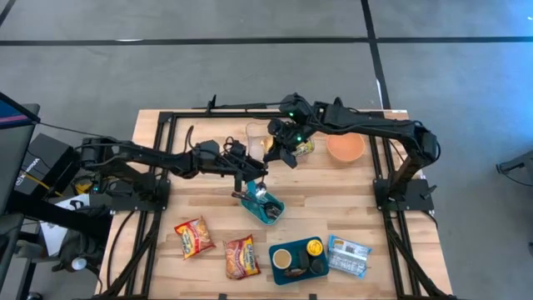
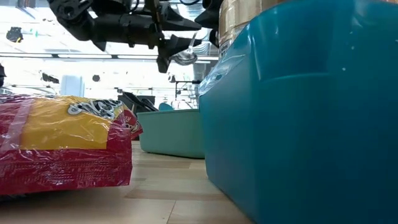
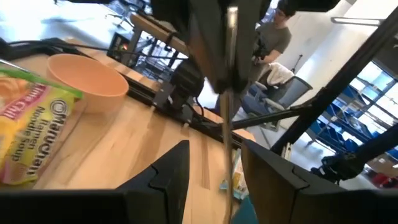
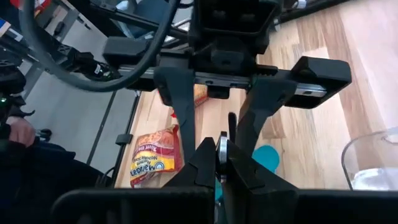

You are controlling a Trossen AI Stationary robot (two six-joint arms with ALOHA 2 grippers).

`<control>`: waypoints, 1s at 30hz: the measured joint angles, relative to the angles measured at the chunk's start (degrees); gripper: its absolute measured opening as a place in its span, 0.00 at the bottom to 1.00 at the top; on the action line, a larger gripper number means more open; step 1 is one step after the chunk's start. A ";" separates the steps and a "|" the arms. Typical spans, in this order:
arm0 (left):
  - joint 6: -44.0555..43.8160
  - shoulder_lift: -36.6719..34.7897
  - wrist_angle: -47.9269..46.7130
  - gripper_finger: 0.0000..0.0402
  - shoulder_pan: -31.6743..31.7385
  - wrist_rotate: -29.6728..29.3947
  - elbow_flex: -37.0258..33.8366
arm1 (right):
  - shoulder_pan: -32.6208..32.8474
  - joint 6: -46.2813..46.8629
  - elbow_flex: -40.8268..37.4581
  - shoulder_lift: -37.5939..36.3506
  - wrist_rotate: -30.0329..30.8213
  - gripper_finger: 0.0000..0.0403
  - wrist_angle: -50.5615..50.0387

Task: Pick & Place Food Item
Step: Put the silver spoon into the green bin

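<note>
A metal spoon [image 3: 230, 112] hangs upright in the air over a small teal bin [image 1: 268, 208] that holds other utensils. Its bowl [image 2: 185, 57] is at the bottom. My right gripper [image 4: 222, 163], reaching in from the far right, is shut on the handle. My left gripper [image 3: 214, 149] comes level from the left and is open. Its fingers stand on either side of the handle, with a gap showing. Two red-and-yellow noodle packets [image 1: 194, 237] [image 1: 241, 257] lie flat near the front edge. A yellow packet [image 1: 304, 148] lies by the right gripper. My right gripper pinches the spoon's handle near its upper end [image 4: 222, 146] between its two fingers. The fingers slant down from the table's far right and lie across the handle. The handle's tip [image 4: 231, 121] sticks up past them. The spoon hangs below, bowl down, clear of the bin.
An orange bowl [image 1: 346, 148] and a clear cup [image 1: 254, 137] stand at the back. A blue tray [image 1: 298, 260] with cups and a blue-white packet [image 1: 348, 256] sit at the front right. A black frame rims the table.
</note>
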 joint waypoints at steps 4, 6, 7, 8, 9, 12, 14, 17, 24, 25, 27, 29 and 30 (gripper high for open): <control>-0.18 2.54 0.44 0.35 0.17 0.09 1.80 | -0.02 0.00 0.00 -0.02 0.02 0.00 -1.47; -0.31 2.89 0.12 0.35 0.20 0.07 2.15 | -0.02 -0.01 0.00 -0.02 0.12 0.00 -2.74; -0.35 3.09 0.14 0.35 0.20 0.11 2.56 | -0.02 -0.02 0.00 -0.02 0.26 0.00 -3.34; -0.46 3.13 0.40 0.35 0.20 0.11 2.73 | -0.02 -0.01 0.00 -0.02 0.25 0.00 -3.71; -0.48 3.05 0.40 0.35 0.20 0.50 2.73 | -0.02 -0.01 0.00 -0.02 0.25 0.00 -3.80; -0.66 3.05 -0.12 0.35 0.17 1.37 2.71 | -0.02 -0.01 0.00 -0.02 0.26 0.00 -3.91; -1.88 3.05 -0.22 0.34 0.17 1.42 2.71 | -0.02 -0.01 0.00 -0.02 0.26 0.00 -4.07; -3.10 3.05 0.03 0.31 0.17 1.42 2.69 | -0.02 -0.05 0.00 -0.02 0.26 0.00 -4.97; -3.13 3.05 0.99 0.22 0.17 1.38 2.68 | -0.02 -0.71 0.00 -0.02 0.26 0.00 -5.23; -3.13 3.05 0.97 0.21 0.17 1.38 2.68 | -0.02 -0.69 0.00 -0.02 0.26 0.00 -5.34; -3.13 3.05 0.97 0.20 0.17 1.36 2.68 | -0.02 -0.69 0.00 -0.02 0.27 0.00 -5.73; -3.14 3.05 0.97 0.19 0.17 1.36 2.68 | -0.02 -0.71 0.00 -0.02 0.26 0.00 -6.29; -3.13 3.05 0.97 0.18 0.17 1.36 2.68 | -0.02 -0.73 0.00 -0.02 0.26 0.00 -6.53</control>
